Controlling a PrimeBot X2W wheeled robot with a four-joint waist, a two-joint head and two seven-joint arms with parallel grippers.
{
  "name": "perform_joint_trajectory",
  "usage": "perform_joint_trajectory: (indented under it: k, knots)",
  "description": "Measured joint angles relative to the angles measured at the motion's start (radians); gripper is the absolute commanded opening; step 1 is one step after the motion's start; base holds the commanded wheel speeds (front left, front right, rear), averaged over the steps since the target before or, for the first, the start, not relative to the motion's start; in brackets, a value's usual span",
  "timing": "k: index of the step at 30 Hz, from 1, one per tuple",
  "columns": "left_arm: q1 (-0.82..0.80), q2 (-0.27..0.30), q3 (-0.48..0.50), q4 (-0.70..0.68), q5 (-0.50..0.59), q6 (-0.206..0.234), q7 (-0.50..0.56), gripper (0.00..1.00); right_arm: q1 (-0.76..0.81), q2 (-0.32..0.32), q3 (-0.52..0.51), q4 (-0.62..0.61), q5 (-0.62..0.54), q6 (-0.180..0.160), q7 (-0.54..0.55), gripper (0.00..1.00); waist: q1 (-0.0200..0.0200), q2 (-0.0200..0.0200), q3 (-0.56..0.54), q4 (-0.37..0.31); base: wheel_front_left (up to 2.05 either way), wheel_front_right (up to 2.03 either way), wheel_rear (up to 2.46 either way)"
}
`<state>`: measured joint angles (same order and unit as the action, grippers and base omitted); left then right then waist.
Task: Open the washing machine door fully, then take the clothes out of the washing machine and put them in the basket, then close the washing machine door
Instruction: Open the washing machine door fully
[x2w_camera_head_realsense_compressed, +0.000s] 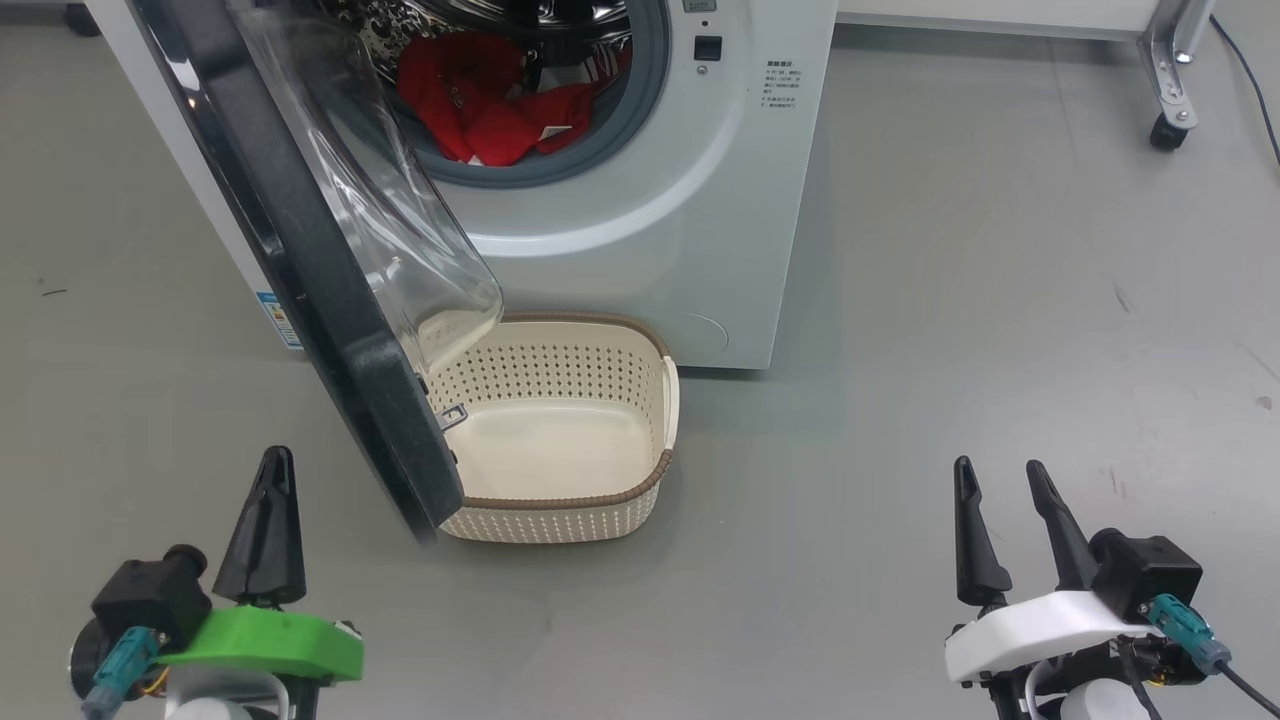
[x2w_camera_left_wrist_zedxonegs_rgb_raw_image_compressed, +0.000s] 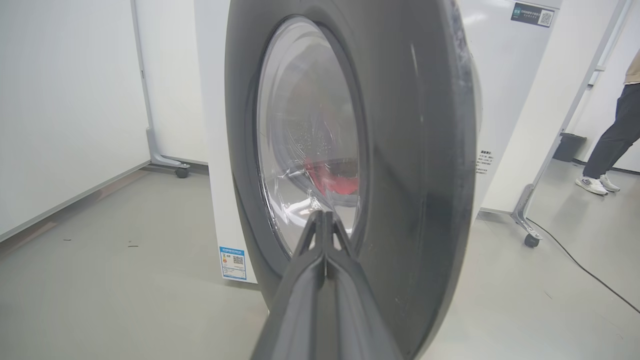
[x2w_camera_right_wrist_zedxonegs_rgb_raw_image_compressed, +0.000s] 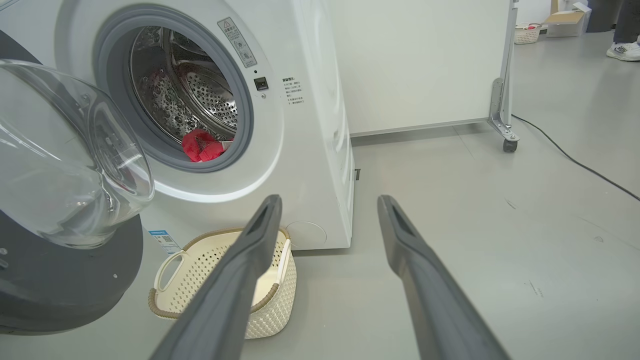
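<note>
Head view: the large round washing machine door with glossy black rim and clear glass bowl (x2w_camera_head_realsense_compressed: 300, 250) is part-open and nearly edge-on to the camera. Its long line runs from upper left down to a free edge at lower centre. The bowl overhangs the left end of the small cream perforated plastic basket (x2w_camera_head_realsense_compressed: 668, 400), which sits just in front of the big white front-loading washing machine (x2w_camera_head_realsense_compressed: 700, 220). The red fabric clothes with white trim (x2w_camera_head_realsense_compressed: 480, 110) lie in the machine's opening. The left gripper (x2w_camera_head_realsense_compressed: 275, 460) is pinched together and empty. It sits near the door's free edge on the outer-face side, not touching. The right gripper (x2w_camera_head_realsense_compressed: 998, 467) is spread wide, empty, and well apart to the right.

Left wrist view: the closed fingers point straight at the door's outer face, low on the glass. Can't tell contact here.

Right wrist view: the door's inner side and bowl are at left. The opening is reachable past them, with the clothes low in it and the basket below.

Judgement: door first. The left arm is nearer but on the outer side, with the free edge just to its right. Likely hook round that edge and draw the door left.
</note>
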<state>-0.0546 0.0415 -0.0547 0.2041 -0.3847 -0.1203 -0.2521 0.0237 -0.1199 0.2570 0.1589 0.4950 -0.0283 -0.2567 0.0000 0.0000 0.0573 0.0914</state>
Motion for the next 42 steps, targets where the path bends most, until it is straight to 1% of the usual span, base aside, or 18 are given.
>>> perform_joint_trajectory:
  k: [6,8,13,15,23,24,29,32,34,42]
  knots:
    - [-0.031,-0.001,0.04,-0.065,-0.012,-0.001,0.0,0.0,0.0,0.006,-0.01,0.004,-0.006,0.001,0.0,1.0,0.0,0.0,-0.002,0.001,0.0,0.0,0.0]
    - [-0.052,-0.001,0.051,-0.093,-0.012,-0.001,0.0,0.0,0.0,0.008,-0.01,0.008,-0.01,0.009,0.0,1.0,0.0,0.0,-0.004,0.001,0.0,0.0,0.0]
    - [-0.095,0.0,0.06,-0.151,-0.011,-0.001,0.0,0.0,0.0,0.017,-0.015,0.012,-0.014,0.011,0.0,1.0,0.0,0.0,-0.008,0.0,0.0,0.0,0.0]
    - [-0.114,0.004,0.065,-0.176,-0.011,-0.001,-0.005,0.0,0.0,0.023,-0.017,0.015,-0.014,0.018,0.0,1.0,0.0,0.0,-0.01,-0.001,0.0,0.0,0.0]
    - [-0.194,0.038,0.073,-0.266,0.008,-0.001,-0.005,0.0,0.0,0.027,-0.024,0.026,-0.015,0.023,0.0,1.0,0.0,0.0,-0.016,-0.007,0.0,0.0,0.0]
    - [-0.202,0.041,0.069,-0.275,0.01,-0.001,-0.005,0.0,0.0,0.028,-0.025,0.026,-0.016,0.027,0.0,1.0,0.0,0.0,-0.017,-0.008,0.0,0.0,0.0]
    - [-0.229,0.044,0.037,-0.305,0.025,-0.001,-0.005,0.0,0.0,0.029,-0.028,0.026,-0.023,0.027,0.0,1.0,0.0,0.0,-0.02,-0.011,0.0,0.0,0.0]
    - [-0.24,0.045,0.004,-0.322,0.042,-0.001,-0.005,0.0,0.0,0.032,-0.03,0.026,-0.026,0.036,0.0,1.0,0.0,0.0,-0.022,-0.014,0.0,0.0,0.0]
    - [-0.243,0.044,-0.022,-0.33,0.043,-0.001,-0.001,0.0,0.0,0.034,-0.03,0.026,-0.03,0.036,0.0,1.0,0.0,0.0,-0.023,-0.016,0.0,0.0,0.0]
    - [-0.237,0.04,-0.142,-0.312,0.051,-0.001,0.067,0.0,0.0,0.044,-0.033,0.028,-0.036,0.045,0.0,1.0,0.0,0.0,-0.026,-0.027,0.0,0.0,0.0]
